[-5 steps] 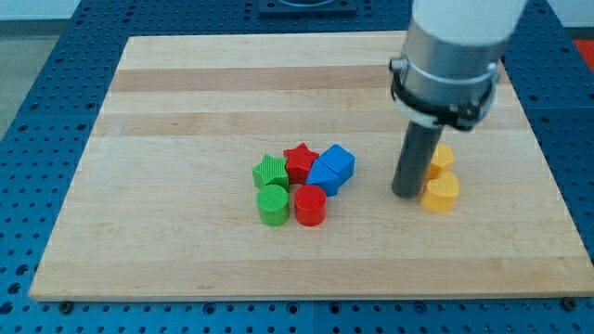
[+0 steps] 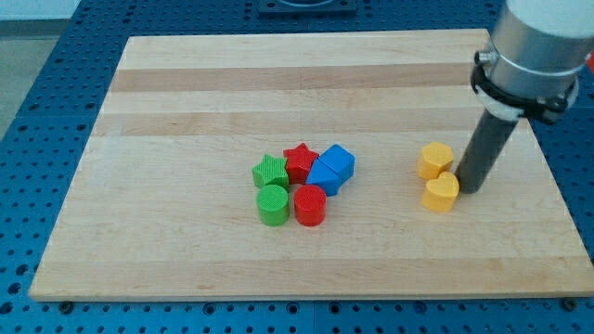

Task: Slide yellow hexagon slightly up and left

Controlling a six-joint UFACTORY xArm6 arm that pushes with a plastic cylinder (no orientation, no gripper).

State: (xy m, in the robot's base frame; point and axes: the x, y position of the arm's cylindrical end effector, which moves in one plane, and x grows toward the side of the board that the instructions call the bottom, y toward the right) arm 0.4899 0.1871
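No text, label, brand, number or sign can be read anywhere.

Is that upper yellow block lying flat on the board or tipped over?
Flat. The yellow hexagon sits with its top face level on the wooden board, beside the yellow heart. My tip stands just to their right.

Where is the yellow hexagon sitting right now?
The yellow hexagon sits on the board's right half, touching the yellow heart just below it, with my tip close to its lower right.

Light: bright, even, seemingly from overhead.
Shadows: faint, short under blocks.
Glare: mild on desk (image 2: 278, 83).
Focus: sharp.
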